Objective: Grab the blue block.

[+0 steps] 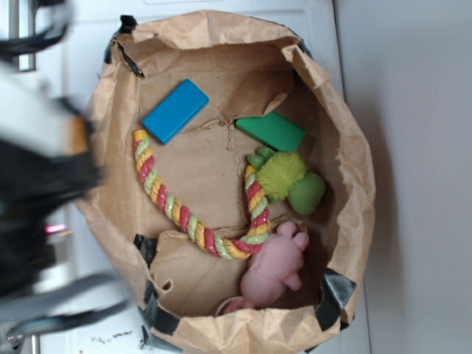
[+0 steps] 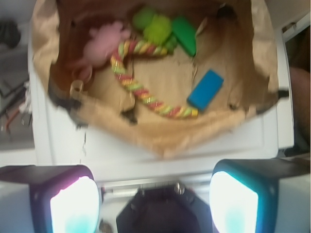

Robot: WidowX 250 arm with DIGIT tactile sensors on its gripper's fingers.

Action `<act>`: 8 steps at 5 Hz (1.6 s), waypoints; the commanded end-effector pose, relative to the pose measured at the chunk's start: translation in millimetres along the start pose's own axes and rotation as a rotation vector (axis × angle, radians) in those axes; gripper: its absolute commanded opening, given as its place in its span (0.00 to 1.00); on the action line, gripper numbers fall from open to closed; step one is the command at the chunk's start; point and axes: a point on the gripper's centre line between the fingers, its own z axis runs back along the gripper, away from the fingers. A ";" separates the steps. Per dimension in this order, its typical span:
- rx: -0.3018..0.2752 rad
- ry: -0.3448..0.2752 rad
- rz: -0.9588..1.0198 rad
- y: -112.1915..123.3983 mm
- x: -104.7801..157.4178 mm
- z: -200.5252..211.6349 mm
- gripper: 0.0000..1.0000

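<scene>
The blue block (image 1: 175, 110) lies flat on the floor of an open brown paper bag (image 1: 355, 155), in its upper left part. In the wrist view the blue block (image 2: 205, 89) sits inside the bag (image 2: 163, 141), up and to the right. My gripper (image 2: 154, 199) is open, its two lit fingers (image 2: 75, 206) wide apart with nothing between them. It hangs outside the bag, over the white surface beside the bag's rim. In the exterior view my arm (image 1: 37, 184) is a dark blur at the left edge, apart from the block.
Inside the bag lie a green block (image 1: 271, 131), a red, yellow and green rope toy (image 1: 184, 217), a fuzzy green toy (image 1: 284, 177) and a pink plush toy (image 1: 276, 269). The bag's crumpled walls rise around them. Black tape (image 1: 335, 291) patches the rim.
</scene>
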 end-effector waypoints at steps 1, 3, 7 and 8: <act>-0.034 -0.049 0.065 7.1 42.4 -23.3 1.00; -0.025 -0.079 0.207 20.8 61.9 -52.7 1.00; -0.008 -0.075 0.342 48.8 58.4 -77.4 1.00; -0.008 -0.075 0.342 48.8 58.4 -77.4 1.00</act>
